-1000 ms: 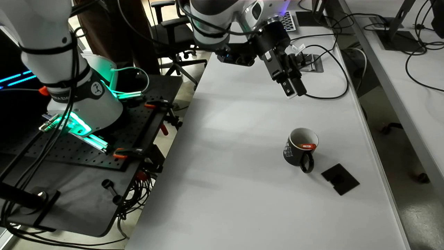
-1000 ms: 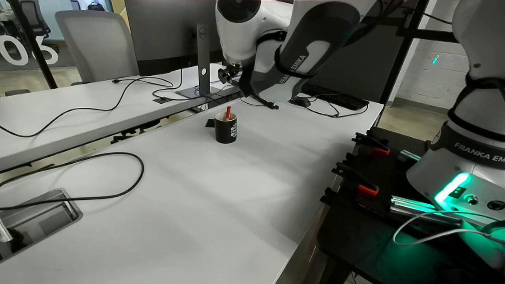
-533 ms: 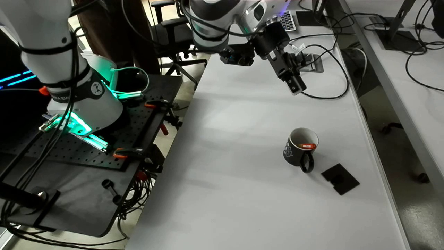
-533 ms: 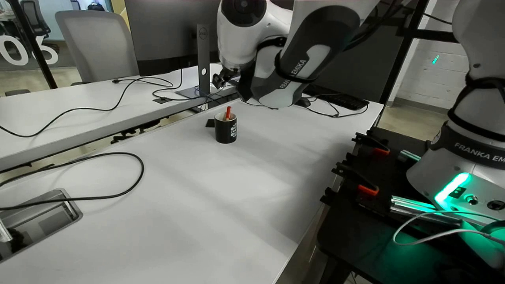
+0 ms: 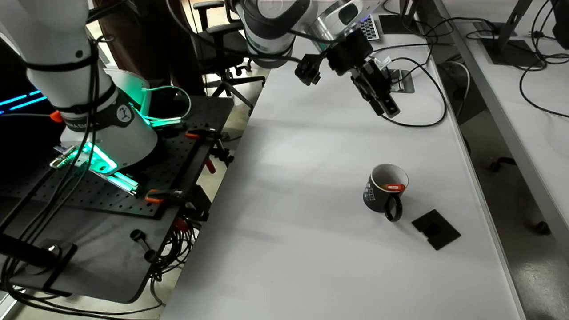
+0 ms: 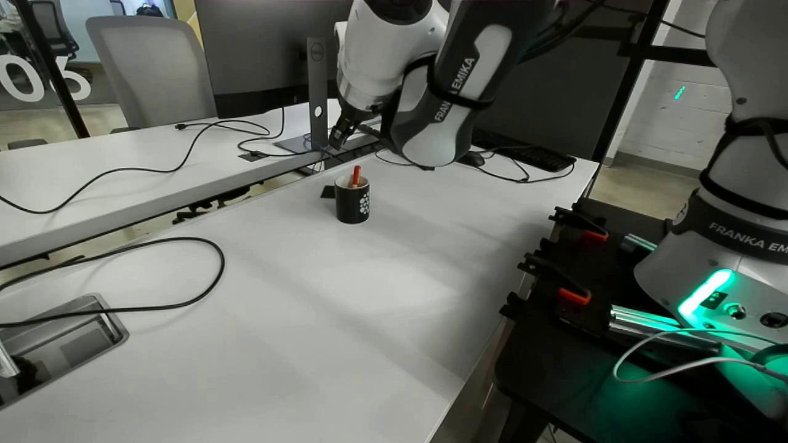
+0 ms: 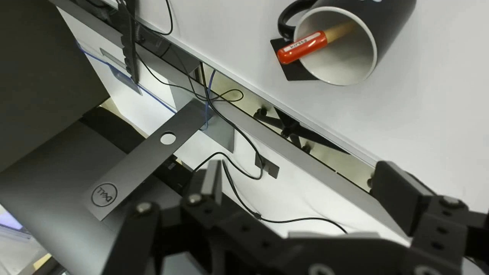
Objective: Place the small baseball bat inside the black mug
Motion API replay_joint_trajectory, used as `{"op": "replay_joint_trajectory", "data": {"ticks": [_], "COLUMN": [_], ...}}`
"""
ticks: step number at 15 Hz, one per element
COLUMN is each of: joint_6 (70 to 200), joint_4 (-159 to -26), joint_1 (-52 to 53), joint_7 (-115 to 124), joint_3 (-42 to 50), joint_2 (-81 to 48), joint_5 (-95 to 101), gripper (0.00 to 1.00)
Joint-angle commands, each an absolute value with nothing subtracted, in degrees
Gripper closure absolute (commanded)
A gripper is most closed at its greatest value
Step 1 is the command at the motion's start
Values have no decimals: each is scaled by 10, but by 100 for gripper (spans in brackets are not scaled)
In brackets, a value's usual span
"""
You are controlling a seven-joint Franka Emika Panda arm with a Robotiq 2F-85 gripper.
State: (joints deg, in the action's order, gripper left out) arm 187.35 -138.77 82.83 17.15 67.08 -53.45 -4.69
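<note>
The black mug (image 5: 374, 201) stands upright on the white table, its handle facing the black pad, and it also shows in an exterior view (image 6: 352, 207). The small baseball bat is inside it, leaning, with its red-orange end (image 7: 303, 46) sticking out over the rim and its tan part within; its lower tip is hidden. In the wrist view the mug (image 7: 393, 26) is at the top right. My gripper (image 7: 303, 185) is open and empty, its two fingers wide apart. In an exterior view the gripper (image 5: 386, 109) hangs in the air, well apart from the mug.
A flat black pad (image 5: 438, 230) lies beside the mug. A looped black cable (image 5: 438, 120) and a metal socket box (image 5: 402, 82) are at the table's far end. A neighbouring desk with a monitor (image 6: 271, 55) stands across a narrow gap.
My gripper has swung and tilted slightly, moving a little right in one exterior view and left and down in another. The mug and the bat have not moved.
</note>
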Motion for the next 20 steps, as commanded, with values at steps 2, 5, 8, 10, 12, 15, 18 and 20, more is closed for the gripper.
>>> {"op": "replay_joint_trajectory", "data": {"ticks": [2, 5, 8, 10, 12, 15, 18, 20], "joint_6": [1877, 1879, 1889, 1901, 1915, 1949, 1966, 1976], "joint_4": [-1399, -1398, -1396, -1394, -1391, -1386, -1385, -1386], "joint_1": [791, 777, 759, 735, 707, 651, 586, 533], "joint_7": [27, -35, -91, -127, -160, -191, -214, -228], "joint_3": [686, 697, 696, 684, 672, 635, 586, 541], "joint_2": [-459, -444, -427, -397, -369, -331, -301, -268], "joint_5": [-13, 12, 49, 80, 110, 141, 159, 172], "gripper": [0, 0, 0, 0, 0, 0, 0, 0]}}
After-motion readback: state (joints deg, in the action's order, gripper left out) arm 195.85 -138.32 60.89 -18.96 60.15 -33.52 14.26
